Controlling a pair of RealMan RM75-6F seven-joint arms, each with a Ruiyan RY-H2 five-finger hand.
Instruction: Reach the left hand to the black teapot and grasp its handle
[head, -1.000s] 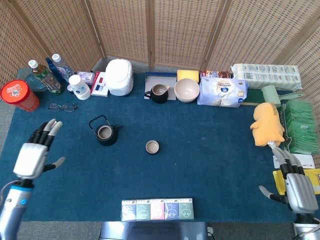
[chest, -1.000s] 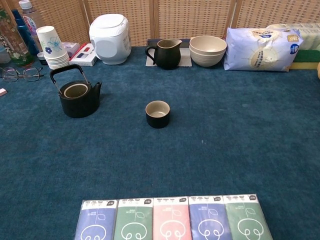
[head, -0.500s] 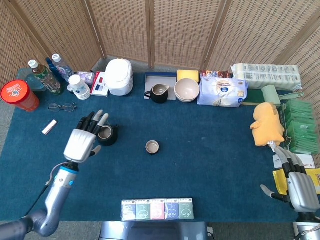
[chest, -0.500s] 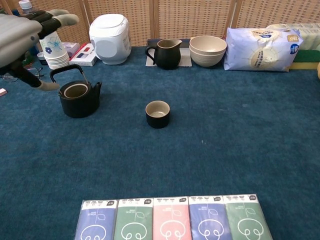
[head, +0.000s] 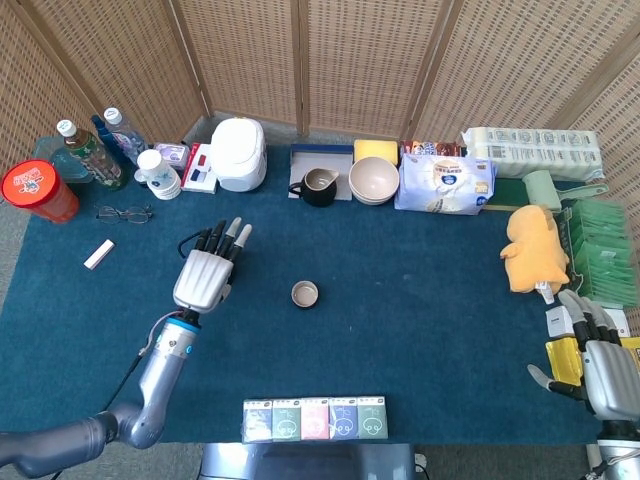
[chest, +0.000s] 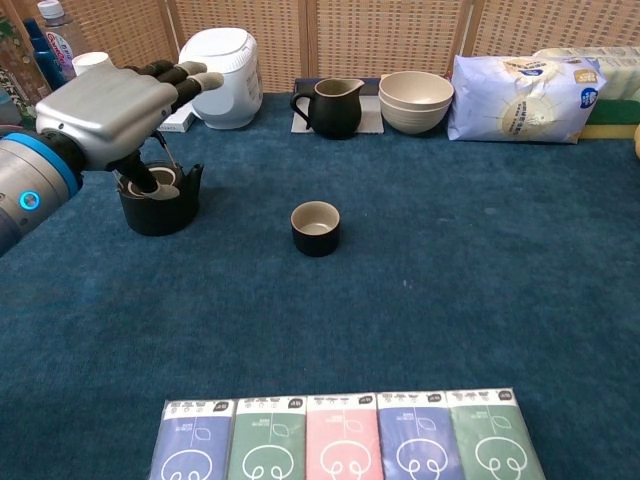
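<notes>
The black teapot (chest: 160, 208) stands at the left of the blue cloth, its lid off. My left hand (chest: 112, 104) hovers right over it, fingers stretched out and apart, thumb hanging down by the pot's mouth; it holds nothing. In the head view the left hand (head: 206, 274) covers the pot, and only a bit of the handle (head: 183, 241) shows at its left. My right hand (head: 606, 366) hovers open over the table's lower right edge, far from the pot.
A small dark cup (chest: 315, 228) sits mid-table, right of the teapot. Along the back stand a white rice cooker (chest: 220, 63), a dark pitcher (chest: 333, 108) and stacked bowls (chest: 415, 100). Several tissue packets (chest: 345, 440) line the front edge. Glasses (head: 125, 213) lie at the left.
My left hand has swung in from the far left edge towards the right and now hangs over the teapot. The right hand has stayed nearly where it was.
</notes>
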